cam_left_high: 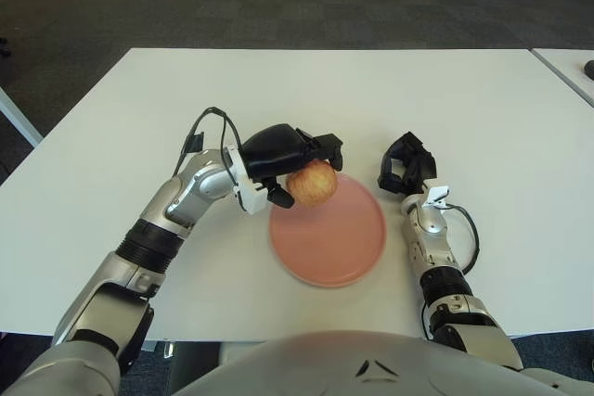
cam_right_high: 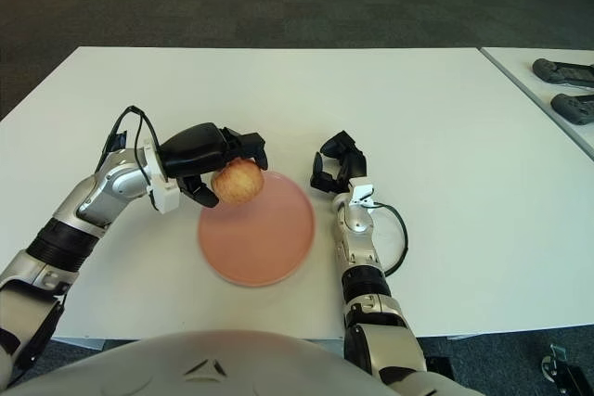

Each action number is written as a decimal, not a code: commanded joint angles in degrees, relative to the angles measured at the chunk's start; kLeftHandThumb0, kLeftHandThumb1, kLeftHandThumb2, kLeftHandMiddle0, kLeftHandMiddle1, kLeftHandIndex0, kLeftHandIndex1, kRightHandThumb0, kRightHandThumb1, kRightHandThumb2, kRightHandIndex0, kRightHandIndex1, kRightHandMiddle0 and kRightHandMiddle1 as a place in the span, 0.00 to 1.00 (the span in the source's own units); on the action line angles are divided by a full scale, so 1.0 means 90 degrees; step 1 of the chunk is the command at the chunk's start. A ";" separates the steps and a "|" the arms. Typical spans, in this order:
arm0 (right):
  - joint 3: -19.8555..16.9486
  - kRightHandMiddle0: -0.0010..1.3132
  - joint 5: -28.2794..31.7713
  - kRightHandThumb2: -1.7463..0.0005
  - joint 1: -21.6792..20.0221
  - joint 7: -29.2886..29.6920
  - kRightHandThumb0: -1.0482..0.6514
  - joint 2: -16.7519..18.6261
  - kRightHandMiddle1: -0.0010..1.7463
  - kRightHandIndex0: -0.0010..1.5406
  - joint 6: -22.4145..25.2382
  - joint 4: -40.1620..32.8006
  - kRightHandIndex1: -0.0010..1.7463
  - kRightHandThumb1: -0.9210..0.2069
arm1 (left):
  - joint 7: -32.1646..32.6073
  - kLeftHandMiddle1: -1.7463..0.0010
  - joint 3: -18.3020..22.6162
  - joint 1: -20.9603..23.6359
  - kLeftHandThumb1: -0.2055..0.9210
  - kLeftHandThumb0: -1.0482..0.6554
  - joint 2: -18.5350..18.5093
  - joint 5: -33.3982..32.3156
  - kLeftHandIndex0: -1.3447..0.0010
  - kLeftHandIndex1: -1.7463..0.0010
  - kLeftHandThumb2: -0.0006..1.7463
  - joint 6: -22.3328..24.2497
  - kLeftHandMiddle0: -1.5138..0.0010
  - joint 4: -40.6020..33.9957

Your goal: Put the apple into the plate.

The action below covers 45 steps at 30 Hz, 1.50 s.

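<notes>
Even, bright overhead light; soft shadows, sharp focus, no glare.

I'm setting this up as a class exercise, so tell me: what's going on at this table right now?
The robot's left hand grips the apple and holds it at the far left rim of the pink plate, which sits on the white table. Whether the apple touches the plate cannot be told. The fingers are closed on the apple, so it is not released yet. The right hand shows just right of the plate, idle.
</notes>
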<state>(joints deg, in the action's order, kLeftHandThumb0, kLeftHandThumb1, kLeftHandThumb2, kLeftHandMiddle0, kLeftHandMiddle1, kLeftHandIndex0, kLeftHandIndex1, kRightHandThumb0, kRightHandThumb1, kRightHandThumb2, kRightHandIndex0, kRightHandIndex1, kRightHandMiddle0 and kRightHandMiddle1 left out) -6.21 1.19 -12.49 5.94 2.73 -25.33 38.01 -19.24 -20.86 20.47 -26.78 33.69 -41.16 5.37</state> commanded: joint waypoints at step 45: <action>0.0059 0.49 -0.0034 0.22 0.0294 0.0252 0.33 0.0157 1.00 0.76 0.0552 0.0259 1.00 0.58 | 0.1586 0.03 -0.1110 0.0033 0.14 0.61 0.0128 0.1896 0.51 0.00 0.99 -0.0024 0.40 0.0742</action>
<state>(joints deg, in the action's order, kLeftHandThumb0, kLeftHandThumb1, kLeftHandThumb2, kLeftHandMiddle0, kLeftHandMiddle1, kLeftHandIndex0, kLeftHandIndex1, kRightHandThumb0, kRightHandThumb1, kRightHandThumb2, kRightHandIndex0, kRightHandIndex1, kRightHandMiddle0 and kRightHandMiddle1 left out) -5.74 0.63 -12.60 8.08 3.27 -23.84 37.60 -5.99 -30.47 19.96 -24.06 47.98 -41.72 10.43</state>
